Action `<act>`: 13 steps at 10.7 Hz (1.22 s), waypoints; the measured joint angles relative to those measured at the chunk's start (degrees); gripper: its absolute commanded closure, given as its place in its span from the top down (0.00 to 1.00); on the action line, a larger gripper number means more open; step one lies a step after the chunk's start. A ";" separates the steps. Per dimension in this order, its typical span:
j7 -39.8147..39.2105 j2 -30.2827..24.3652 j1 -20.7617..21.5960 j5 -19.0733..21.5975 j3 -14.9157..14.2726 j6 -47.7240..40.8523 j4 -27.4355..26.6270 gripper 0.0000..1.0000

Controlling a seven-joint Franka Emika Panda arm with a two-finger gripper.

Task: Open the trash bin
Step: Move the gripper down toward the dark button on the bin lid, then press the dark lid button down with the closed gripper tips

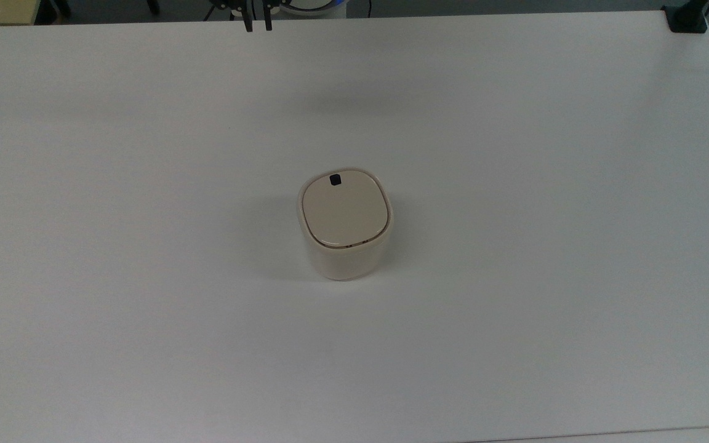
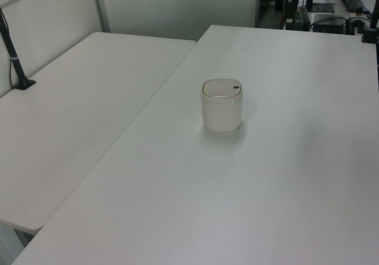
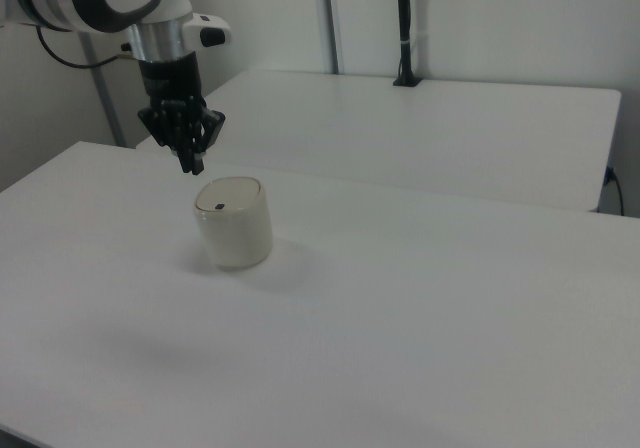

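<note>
The cream-beige trash bin stands upright at the middle of the white table, its flat lid down. A small black latch sits near the lid's far edge in the top view. The bin also shows mid-table in the left view. In the right view my gripper looks close to the bin, but hangs high up and well away from it. In the top view the gripper pokes in at the top edge, fingers drawn close with a narrow gap, holding nothing.
A second white table adjoins on the left view's left, with a black clamped pole on it. A black clamp sits at the top view's far right corner. A black pole stands at the back.
</note>
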 measured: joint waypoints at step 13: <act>1.85 11.69 6.54 0.00 0.77 18.67 0.14 0.07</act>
